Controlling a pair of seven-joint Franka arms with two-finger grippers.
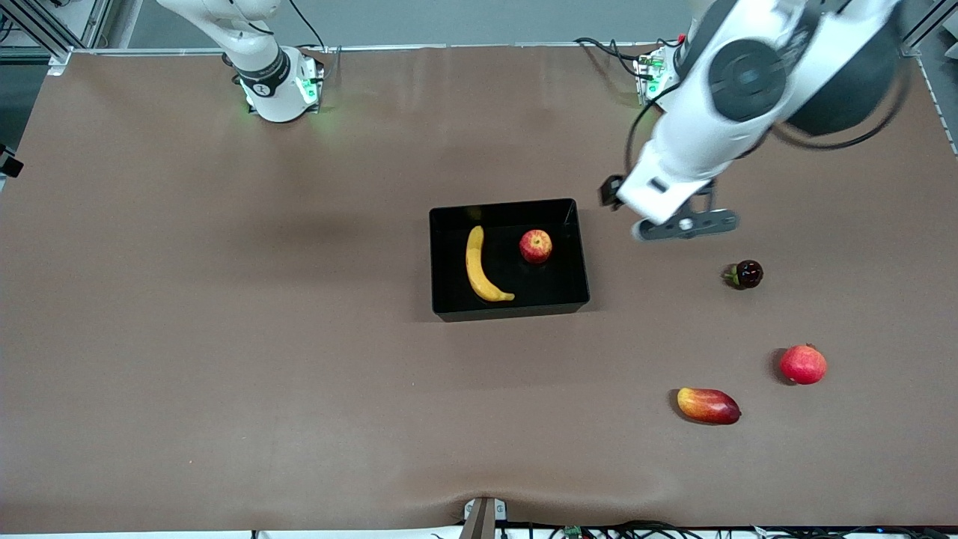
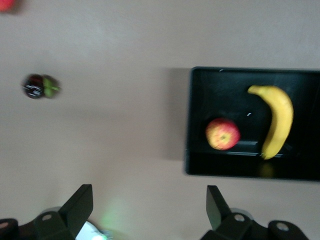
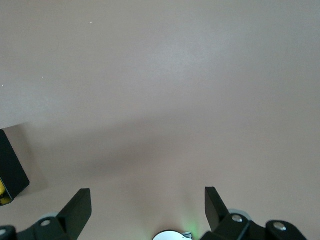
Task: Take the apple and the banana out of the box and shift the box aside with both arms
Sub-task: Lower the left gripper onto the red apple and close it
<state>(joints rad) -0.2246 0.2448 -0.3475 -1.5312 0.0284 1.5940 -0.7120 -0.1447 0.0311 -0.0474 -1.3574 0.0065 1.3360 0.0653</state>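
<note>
Already the long curved yellow banana (image 1: pixel 483 268) and small red-and-yellow apple (image 1: pixel 536 245) lie side by side in the shallow glossy black plastic bin (image 1: pixel 509 308). Left hand (image 2: pixel 150 212) hovers empty, fingers apart, over bare brown tabletop (image 1: pixel 224 337) beside the bin toward the left arm's end. Right hand (image 3: pixel 147 212), also spread, waits.

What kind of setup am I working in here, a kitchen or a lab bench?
Likely a lab test bench: a brown-covered table, aluminium framing at its corner, loose cables by the arm bases, and a black box holding fruit.
</note>
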